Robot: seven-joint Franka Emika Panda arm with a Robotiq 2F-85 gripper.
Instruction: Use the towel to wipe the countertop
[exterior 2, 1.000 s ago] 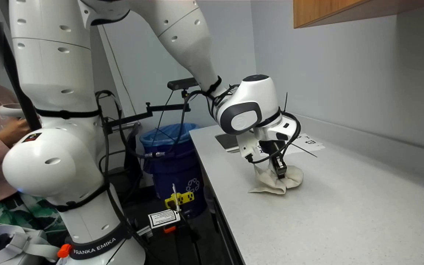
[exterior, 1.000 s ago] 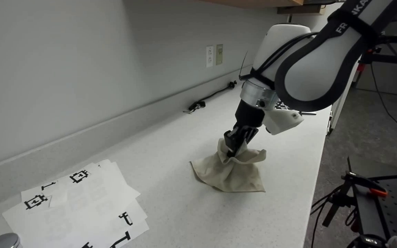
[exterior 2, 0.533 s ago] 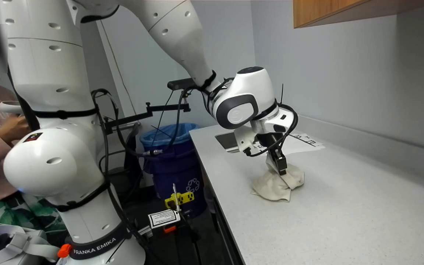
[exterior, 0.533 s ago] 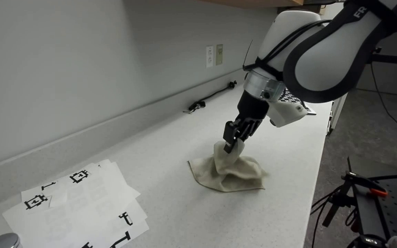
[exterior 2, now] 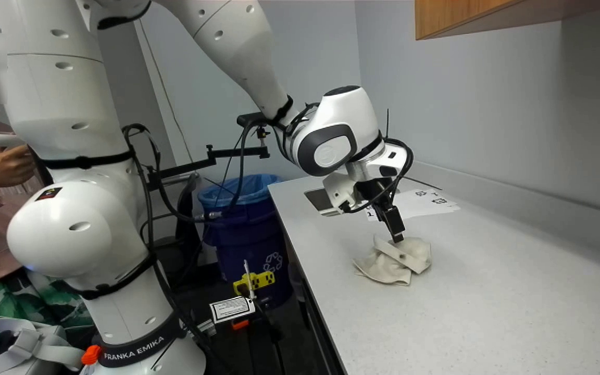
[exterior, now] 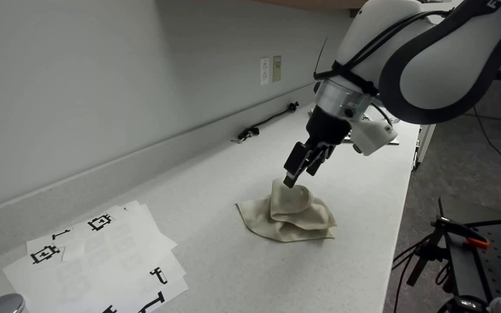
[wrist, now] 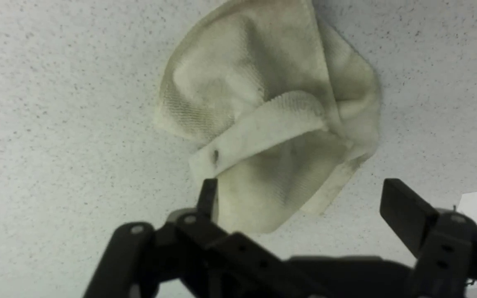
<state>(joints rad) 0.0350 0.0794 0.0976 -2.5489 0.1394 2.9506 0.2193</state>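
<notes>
Compared with a second earlier, the gripper (wrist: 300, 182) stands higher, and its jaws, then pinching the towel (exterior: 285, 213), are now spread wide with the towel released; its raised peak has slumped into a low roll, while its outer corners lie nearly where they were. The towel rests on the countertop (exterior: 242, 278) just below the jaws; whether a fingertip touches it cannot be told. Counted: one towel; one gripper with two fingers (wrist: 406, 211); one white wall plate (exterior: 264, 71) and one beige wall plate (exterior: 277, 68), both well beyond the jaws; several overlapping sheets (exterior: 111, 256), number unclear, well apart from the jaws. Towel: soft, finely ribbed, beige, crossed by a strip-like fold bearing one dark spot. Countertop: matte, pale, finely speckled. Sheets: flat, white, printed with black shapes. Fingers: black, blocky.
</notes>
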